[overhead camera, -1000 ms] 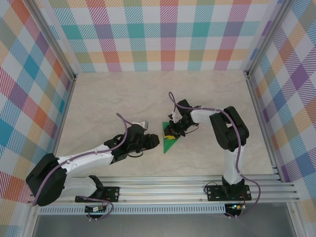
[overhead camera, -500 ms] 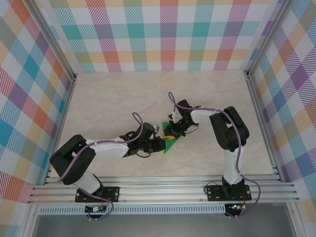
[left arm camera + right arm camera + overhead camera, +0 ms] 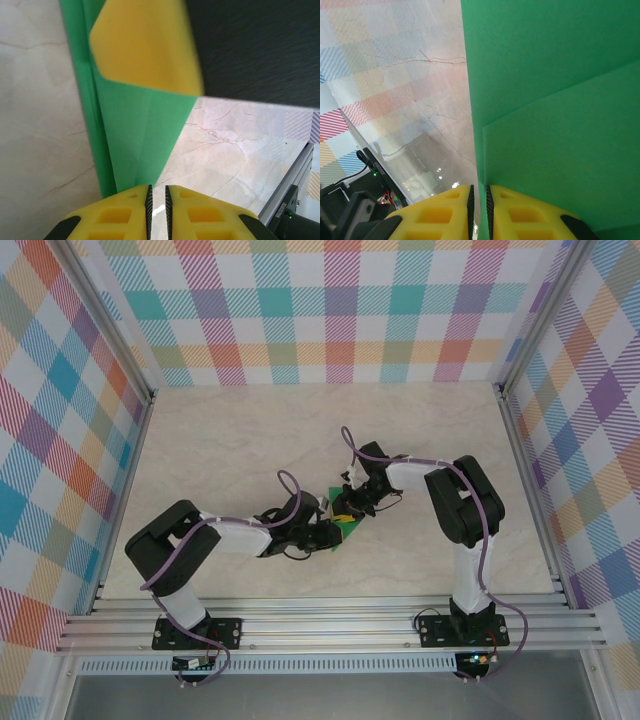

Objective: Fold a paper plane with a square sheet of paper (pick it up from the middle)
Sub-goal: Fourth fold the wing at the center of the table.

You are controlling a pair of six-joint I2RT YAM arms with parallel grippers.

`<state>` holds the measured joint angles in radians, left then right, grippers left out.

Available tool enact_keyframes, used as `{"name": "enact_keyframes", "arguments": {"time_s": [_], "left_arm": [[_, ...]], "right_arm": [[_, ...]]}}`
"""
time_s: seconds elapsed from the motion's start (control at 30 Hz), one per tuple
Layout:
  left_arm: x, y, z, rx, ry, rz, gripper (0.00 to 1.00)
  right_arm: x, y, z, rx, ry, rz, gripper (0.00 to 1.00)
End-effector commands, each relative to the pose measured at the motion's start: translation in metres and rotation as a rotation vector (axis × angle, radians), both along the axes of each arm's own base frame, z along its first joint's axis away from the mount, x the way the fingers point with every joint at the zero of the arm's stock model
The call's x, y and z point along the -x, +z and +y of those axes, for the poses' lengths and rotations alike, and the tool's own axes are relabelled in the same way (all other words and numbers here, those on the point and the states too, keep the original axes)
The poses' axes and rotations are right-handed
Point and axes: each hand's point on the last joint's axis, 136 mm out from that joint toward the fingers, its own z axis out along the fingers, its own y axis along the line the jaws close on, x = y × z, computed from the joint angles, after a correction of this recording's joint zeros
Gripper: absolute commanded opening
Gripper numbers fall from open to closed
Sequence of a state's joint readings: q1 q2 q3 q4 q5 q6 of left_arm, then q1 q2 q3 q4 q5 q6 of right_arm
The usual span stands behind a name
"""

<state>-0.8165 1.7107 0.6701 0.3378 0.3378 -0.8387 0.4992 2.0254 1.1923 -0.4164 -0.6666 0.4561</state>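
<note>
Green paper (image 3: pixel 347 531) pinched in my right fingers (image 3: pixel 470 192) over the tabletop (image 3: pixel 220 440); my left fingers (image 3: pixel 149 192) are clenched at its narrow tip, whether gripping it, unclear.

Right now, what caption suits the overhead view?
Right end effector pinches folded bright-green paper sheet, left end effector at its tip.
</note>
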Motion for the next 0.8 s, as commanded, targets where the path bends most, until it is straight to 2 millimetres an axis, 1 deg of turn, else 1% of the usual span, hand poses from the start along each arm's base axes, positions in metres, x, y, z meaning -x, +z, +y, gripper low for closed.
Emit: {"name": "enact_keyframes", "arguments": {"time_s": [0.0, 0.1, 0.27, 0.43, 0.53, 0.6, 0.77], "left_arm": [[0.017, -0.02, 0.0, 0.021, -0.015, 0.074, 0.17], [0.027, -0.032, 0.001, 0.011, -0.022, 0.112, 0.18], [0.045, -0.042, 0.001, -0.007, -0.051, 0.159, 0.18], [0.065, -0.056, 0.012, -0.082, -0.061, 0.232, 0.18], [0.078, -0.063, 0.023, -0.193, -0.083, 0.253, 0.17], [0.084, -0.064, 0.028, -0.258, -0.1, 0.246, 0.17], [0.096, -0.06, 0.028, -0.269, -0.121, 0.253, 0.16]], "right_arm": [[0.017, -0.035, -0.022, 0.144, -0.006, 0.054, 0.17], [0.017, -0.036, -0.022, 0.148, -0.007, 0.056, 0.17], [0.017, -0.037, -0.023, 0.156, -0.009, 0.057, 0.17], [0.016, -0.039, -0.025, 0.171, -0.011, 0.053, 0.17], [0.016, -0.038, -0.026, 0.175, -0.013, 0.05, 0.18], [0.016, -0.038, -0.026, 0.177, -0.014, 0.049, 0.17], [0.016, -0.036, -0.026, 0.176, -0.014, 0.045, 0.17]]}}
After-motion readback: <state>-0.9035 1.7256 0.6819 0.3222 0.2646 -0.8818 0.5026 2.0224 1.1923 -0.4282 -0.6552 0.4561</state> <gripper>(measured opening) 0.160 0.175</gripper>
